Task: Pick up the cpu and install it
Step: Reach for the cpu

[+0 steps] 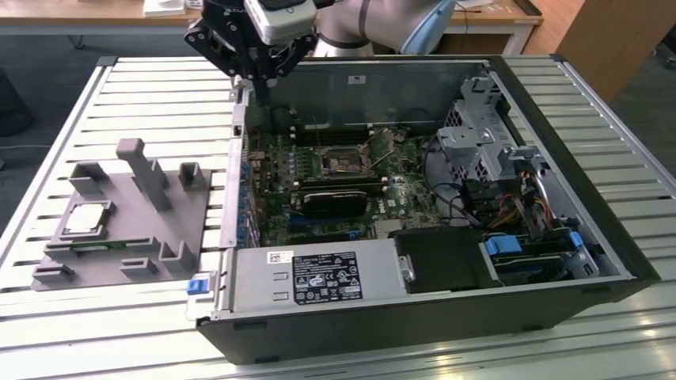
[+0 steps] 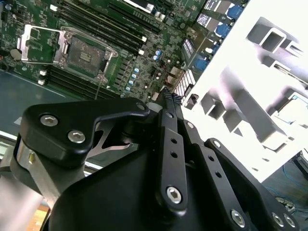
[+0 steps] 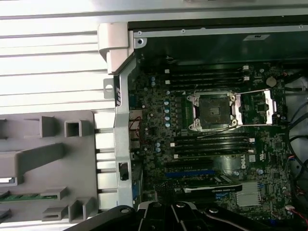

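The gripper (image 1: 261,82) hangs above the far rim of the open computer case (image 1: 423,324), roughly at 11 o'clock of the motherboard (image 1: 407,190) in the exterior view. Its fingers are drawn together with nothing between them, and in the second wrist view the gripper (image 2: 167,95) tapers to one closed tip. The cpu (image 1: 87,219) lies flat in a pocket of the grey tray (image 1: 195,218), well apart from the gripper at about 8 o'clock of it and outside the case on the slatted table (image 1: 138,87). Between the two stand the case's metal end wall (image 1: 237,158) and the tray's tall upright post (image 1: 146,170), with shorter blocks around it. A thin green memory module (image 1: 100,246) rests in a slot just at 6 o'clock of the cpu. Inside the case the cpu socket (image 1: 343,165) sits open, its dark bed exposed in the first wrist view (image 3: 211,110), with the metal load frame (image 3: 260,107) swung back beside it. Memory slots (image 3: 207,77) flank the socket. An expansion card (image 1: 338,202) lies at 6 o'clock of the socket, the power supply (image 1: 317,277) beyond that, and a drive cage (image 1: 476,138) stands at 3 o'clock.
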`<state>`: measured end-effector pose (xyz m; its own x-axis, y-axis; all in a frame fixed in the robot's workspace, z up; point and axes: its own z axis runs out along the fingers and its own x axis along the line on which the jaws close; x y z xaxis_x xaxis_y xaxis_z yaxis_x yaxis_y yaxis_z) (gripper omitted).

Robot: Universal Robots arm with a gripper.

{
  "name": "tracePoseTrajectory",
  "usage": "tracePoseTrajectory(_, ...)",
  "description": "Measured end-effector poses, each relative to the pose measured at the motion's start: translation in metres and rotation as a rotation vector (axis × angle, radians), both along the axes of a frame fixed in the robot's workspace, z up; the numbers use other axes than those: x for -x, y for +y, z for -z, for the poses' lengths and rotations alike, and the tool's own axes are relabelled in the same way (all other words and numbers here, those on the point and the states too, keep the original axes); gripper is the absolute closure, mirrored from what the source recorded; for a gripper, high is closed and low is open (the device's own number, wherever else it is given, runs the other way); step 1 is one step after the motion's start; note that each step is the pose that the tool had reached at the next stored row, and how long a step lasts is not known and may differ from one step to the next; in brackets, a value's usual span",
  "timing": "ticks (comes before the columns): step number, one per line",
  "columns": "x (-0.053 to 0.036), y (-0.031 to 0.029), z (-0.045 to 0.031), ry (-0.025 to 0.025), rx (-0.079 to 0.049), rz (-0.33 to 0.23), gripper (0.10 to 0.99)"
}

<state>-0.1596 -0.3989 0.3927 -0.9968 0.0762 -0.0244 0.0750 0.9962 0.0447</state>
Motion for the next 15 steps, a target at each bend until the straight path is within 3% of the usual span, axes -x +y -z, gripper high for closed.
tracePoseTrajectory(15,0.0061,0.0,0.0,0.0,0.0,0.0,0.98)
